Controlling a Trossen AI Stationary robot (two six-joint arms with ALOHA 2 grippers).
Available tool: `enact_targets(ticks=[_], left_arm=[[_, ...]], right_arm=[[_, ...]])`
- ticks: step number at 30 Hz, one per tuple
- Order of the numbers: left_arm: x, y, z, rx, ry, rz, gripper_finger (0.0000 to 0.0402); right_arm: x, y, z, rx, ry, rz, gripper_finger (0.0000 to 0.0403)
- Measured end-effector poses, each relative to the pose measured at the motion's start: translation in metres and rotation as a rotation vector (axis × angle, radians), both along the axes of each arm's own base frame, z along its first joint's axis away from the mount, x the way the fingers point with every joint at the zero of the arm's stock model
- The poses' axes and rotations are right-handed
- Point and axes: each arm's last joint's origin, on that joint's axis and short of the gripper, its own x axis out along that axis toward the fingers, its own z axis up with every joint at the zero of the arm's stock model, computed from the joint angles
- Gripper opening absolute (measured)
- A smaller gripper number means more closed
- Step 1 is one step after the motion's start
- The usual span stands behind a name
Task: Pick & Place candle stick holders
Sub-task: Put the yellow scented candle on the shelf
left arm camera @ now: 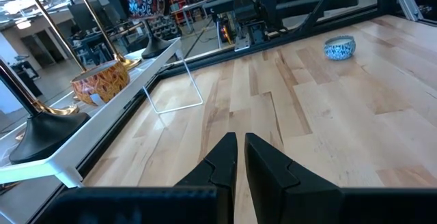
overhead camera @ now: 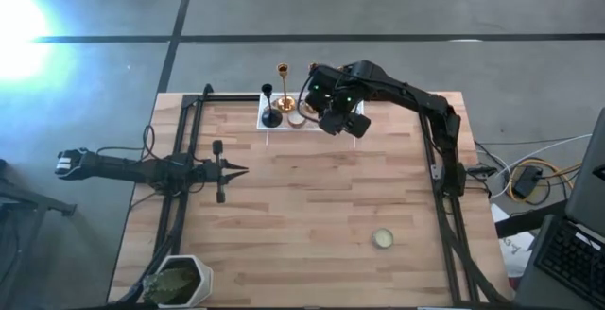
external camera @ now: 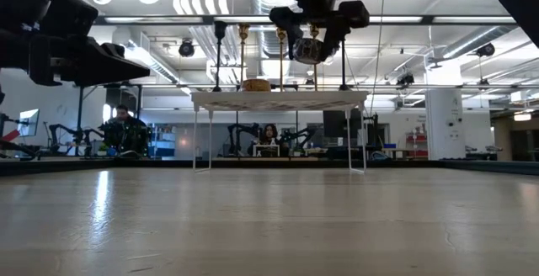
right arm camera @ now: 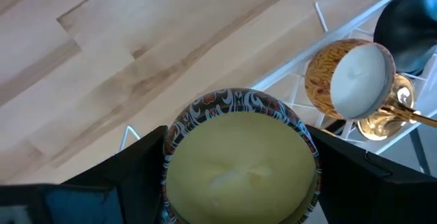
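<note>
— While lowering toward the white lattice tray (overhead camera: 264,126) at the desk's far edge, go straight down, no swing. Right gripper (overhead camera: 345,121) clenched on the patterned cream-topped cup (right arm camera: 239,162), both fingers on its sides, hanging above the tray's right half.

— Anything to dodge down there?

— Plenty. On the tray already: an orange-patterned cup (right arm camera: 348,77), a black bulb-based holder (overhead camera: 272,116) and a tall gold stick (overhead camera: 284,88), all toward the left half. Keep well to the right of the orange cup, and mind that the gold stem stands tall enough to catch a wrist.

— Release height?

— Hard to judge from above; by the low view, clearly above the tray top with a gap. Bring the base flat onto the lattice before opening. Avoid setting down on the tray's rim or half over a wire edge, or expect a tilt. Open only enough to free the cup, then lift straight up.

— And the other arm?

— Left gripper (overhead camera: 238,169) parked toward the desk's left edge, fingers pressed nearly together on nothing. No part in this step.

— Anything left after?

— One more low cup (overhead camera: 383,239) out on the desk, toward the near right corner. Ignore the plant pot (overhead camera: 180,282) at the near left corner.
</note>
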Motion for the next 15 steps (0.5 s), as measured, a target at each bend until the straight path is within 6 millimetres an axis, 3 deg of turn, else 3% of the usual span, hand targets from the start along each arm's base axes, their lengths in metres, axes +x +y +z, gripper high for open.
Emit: enact_targets(ticks=[15], left_arm=[[0.0, 0.0, 0.0, 0.0, 0.0, 0.0, 0.0034]], right_arm=[[0.003, -0.011, -0.022, 0.018, 0.009, 0.005, 0.029]])
